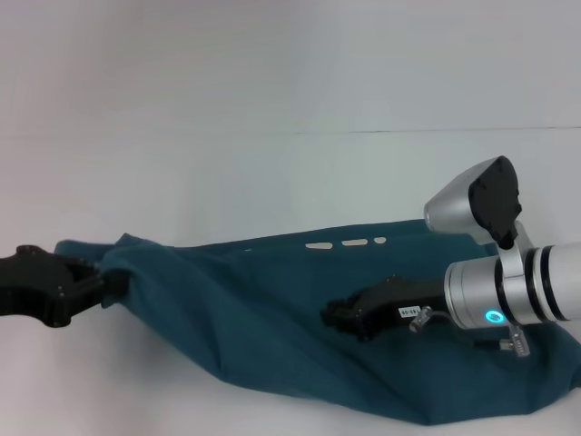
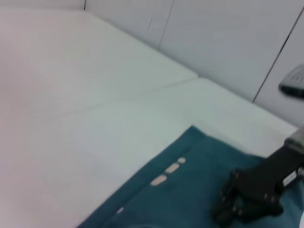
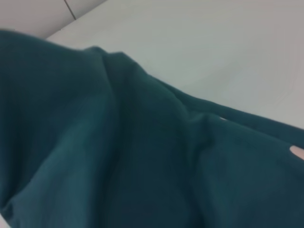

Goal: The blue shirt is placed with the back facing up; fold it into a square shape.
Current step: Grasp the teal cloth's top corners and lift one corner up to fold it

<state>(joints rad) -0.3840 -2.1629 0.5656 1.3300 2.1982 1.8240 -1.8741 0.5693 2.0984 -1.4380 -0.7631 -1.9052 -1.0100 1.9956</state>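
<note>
The blue shirt lies across the table as a wide teal sheet, with small white marks along its far edge. My left gripper is at the shirt's left end, shut on a bunched corner that it holds slightly raised. My right gripper sits low on the middle of the shirt, its black fingers pinched together on the fabric; it also shows in the left wrist view. The right wrist view is filled with creased teal cloth.
The white table stretches beyond the shirt to a pale back wall. A seam line crosses the tabletop beyond the shirt's far edge. The shirt's right end reaches the picture's edge.
</note>
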